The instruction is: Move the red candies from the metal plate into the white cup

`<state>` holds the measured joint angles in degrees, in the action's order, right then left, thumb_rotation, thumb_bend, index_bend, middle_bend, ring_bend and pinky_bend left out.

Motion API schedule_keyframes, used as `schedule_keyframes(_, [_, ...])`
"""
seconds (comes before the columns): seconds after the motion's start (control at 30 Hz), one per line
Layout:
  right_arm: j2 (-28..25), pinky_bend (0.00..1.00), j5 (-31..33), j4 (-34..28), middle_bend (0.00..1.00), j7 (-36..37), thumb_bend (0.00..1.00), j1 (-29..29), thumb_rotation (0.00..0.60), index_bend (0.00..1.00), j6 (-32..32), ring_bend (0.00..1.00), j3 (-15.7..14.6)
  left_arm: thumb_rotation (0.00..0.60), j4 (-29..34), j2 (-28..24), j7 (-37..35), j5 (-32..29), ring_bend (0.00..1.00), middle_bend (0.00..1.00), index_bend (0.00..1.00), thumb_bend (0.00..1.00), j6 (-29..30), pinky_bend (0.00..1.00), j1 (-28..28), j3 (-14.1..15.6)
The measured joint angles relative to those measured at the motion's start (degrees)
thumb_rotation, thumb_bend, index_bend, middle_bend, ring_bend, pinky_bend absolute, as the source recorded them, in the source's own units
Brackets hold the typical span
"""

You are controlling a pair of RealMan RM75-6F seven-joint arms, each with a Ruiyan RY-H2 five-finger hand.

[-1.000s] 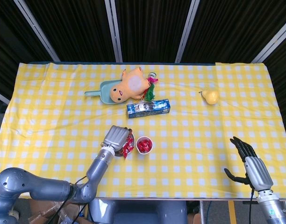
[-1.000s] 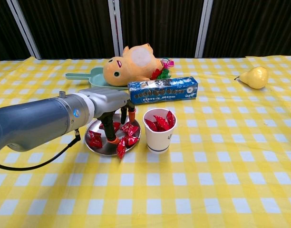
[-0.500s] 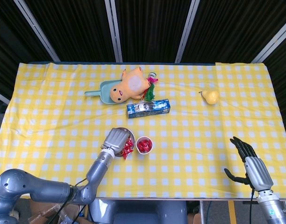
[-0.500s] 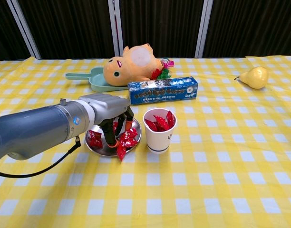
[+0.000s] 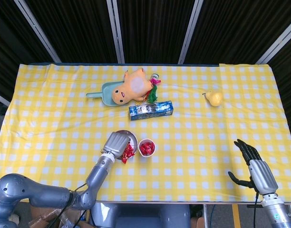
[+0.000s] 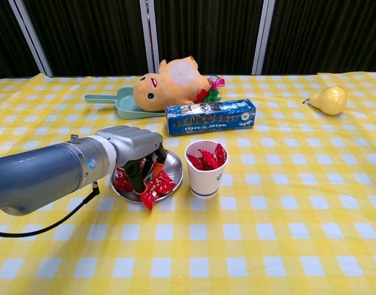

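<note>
The left hand (image 6: pixel 134 149) hangs low over the metal plate (image 6: pixel 174 165), fingers pinching a red candy (image 6: pixel 152 187) beneath them, presumably for the white cup (image 6: pixel 206 174) just beyond, while the right hand (image 5: pixel 252 165) waits well apart, fingers spread, holding nothing.

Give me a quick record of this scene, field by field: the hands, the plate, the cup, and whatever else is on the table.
left hand: over the metal plate, fingers down among the red candies
right hand: open, apart at the table edge
white cup: upright beside the plate, red candies inside
other items: plush toy, blue box, pear, green scoop
</note>
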<state>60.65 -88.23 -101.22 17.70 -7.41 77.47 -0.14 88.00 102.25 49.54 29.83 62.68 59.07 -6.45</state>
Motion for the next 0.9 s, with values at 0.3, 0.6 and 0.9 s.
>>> schedule_keyframes(0.3, [0.0,0.0,-0.2,-0.1,0.0,0.3,0.36,-0.1,0.6,0.0,-0.1,0.0,-0.1,0.6,0.9,-0.4,-0.1,1.7,0.87,0.71,0.59,0.42,1.2,0.93,-0.7,-0.4])
schedule_keyframes(0.6, [0.0,0.0,-0.2,-0.1,0.0,-0.1,0.36,0.0,0.6,0.0,-0.1,0.0,-0.1,0.6,10.1,-6.8,-1.0,4.6,0.87,0.71,0.59,0.42,4.3,0.93,-1.7,-2.9])
schedule_keyframes(0.9, [0.1,0.0,0.2,-0.1,0.0,-0.5,0.36,0.0,0.6,0.0,0.1,0.0,0.1,0.6,15.9,-10.7,-3.2,6.5,0.87,0.7,0.58,0.42,6.0,0.93,-1.6,-7.4])
